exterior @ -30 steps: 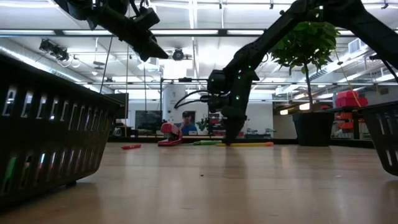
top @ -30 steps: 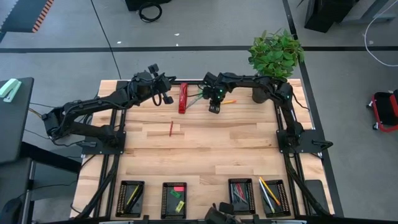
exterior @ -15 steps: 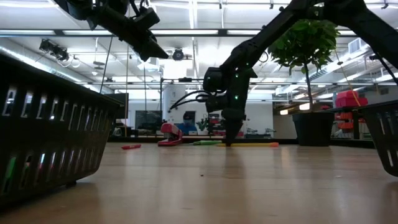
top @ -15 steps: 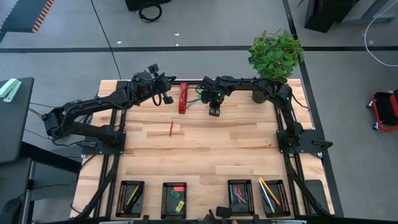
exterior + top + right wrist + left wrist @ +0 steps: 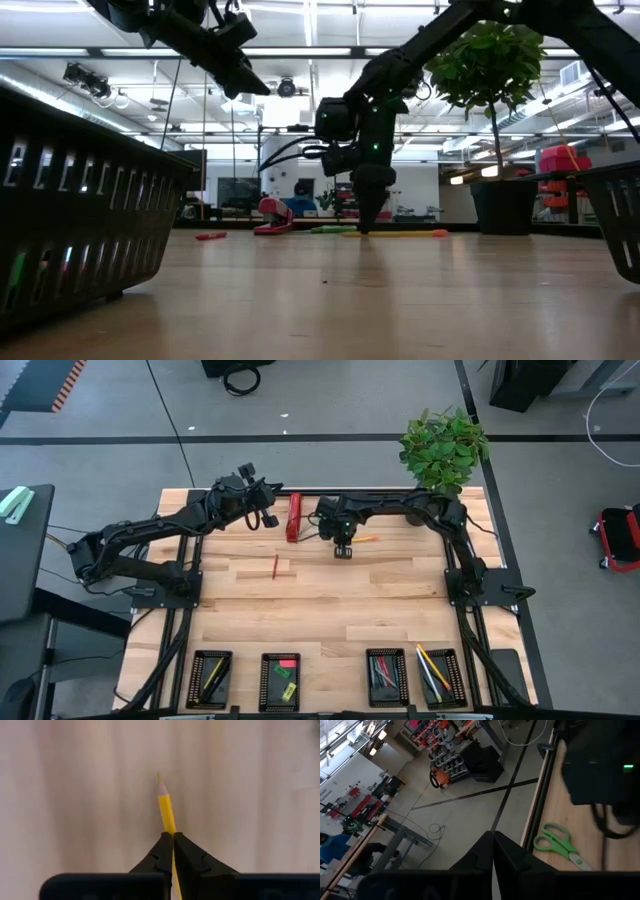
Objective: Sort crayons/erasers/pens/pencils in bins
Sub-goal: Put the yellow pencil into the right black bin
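A yellow pencil (image 5: 166, 812) lies on the wooden table (image 5: 330, 600) near its far edge, its sharpened tip pointing away from the right gripper (image 5: 173, 851), whose two dark fingers are pressed together on the pencil's shaft. In the high view the right gripper (image 5: 343, 547) points straight down at the table, with the right arm folded back from its base at the right side and stretched along the far edge toward the middle. In the low view the same gripper stands vertical with its tip at the table surface. Just beside it lie a red bar-shaped tool (image 5: 294, 517) and green-handled scissors (image 5: 559, 844). A single red crayon (image 5: 275, 566) rests well apart, nearer the table's middle. The left gripper (image 5: 268, 517), fingers together and holding nothing, hangs above the table near the red tool, its arm reaching in from the left. Four black bins (image 5: 211, 678) line the near edge: one holds pens, one the erasers, one crayons, one pencils. A potted plant (image 5: 443, 448) stands at the far right corner.
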Robot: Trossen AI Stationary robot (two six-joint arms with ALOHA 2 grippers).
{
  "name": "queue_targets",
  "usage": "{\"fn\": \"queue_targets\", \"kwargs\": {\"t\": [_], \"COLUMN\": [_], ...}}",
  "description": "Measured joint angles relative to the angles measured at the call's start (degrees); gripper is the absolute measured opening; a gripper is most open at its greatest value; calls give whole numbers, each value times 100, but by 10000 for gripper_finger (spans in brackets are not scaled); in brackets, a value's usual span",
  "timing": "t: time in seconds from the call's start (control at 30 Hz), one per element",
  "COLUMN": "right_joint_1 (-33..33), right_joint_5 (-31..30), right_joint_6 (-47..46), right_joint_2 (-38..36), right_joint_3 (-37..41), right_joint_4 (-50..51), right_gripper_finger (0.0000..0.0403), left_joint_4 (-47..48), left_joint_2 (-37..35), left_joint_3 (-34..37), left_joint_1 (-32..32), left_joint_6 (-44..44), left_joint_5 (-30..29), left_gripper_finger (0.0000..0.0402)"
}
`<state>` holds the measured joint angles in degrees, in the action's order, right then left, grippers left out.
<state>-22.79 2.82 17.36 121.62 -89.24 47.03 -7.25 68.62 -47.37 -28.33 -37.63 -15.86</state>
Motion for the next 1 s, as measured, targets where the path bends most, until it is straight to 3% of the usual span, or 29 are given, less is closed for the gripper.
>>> {"fn": "queue_targets", "kwargs": {"t": [0.33, 0.63, 0.9, 1.0], "right_joint_1": [663, 952, 697, 577], "right_joint_5": [-230, -986, -1919, -1982], "right_joint_6": [-744, -1331, -1872, -2010], "right_joint_2": [-682, -1336, -1445, -1222], "right_joint_3": [-54, 370, 1459, 1678], "right_joint_4": [620, 886, 1372, 1364], "right_gripper_finger": [11, 12, 65, 88], "left_joint_4": [243, 808, 1561, 1691], "left_joint_2": [-2, -2, -4, -2], "left_joint_3": [0, 0, 0, 0], "left_joint_1": [29, -29, -88, -86], "left_joint_6": [116, 303, 1067, 1227], "left_joint_5": [2, 3, 24, 232], "left_gripper_finger": [16, 24, 15, 15]}}
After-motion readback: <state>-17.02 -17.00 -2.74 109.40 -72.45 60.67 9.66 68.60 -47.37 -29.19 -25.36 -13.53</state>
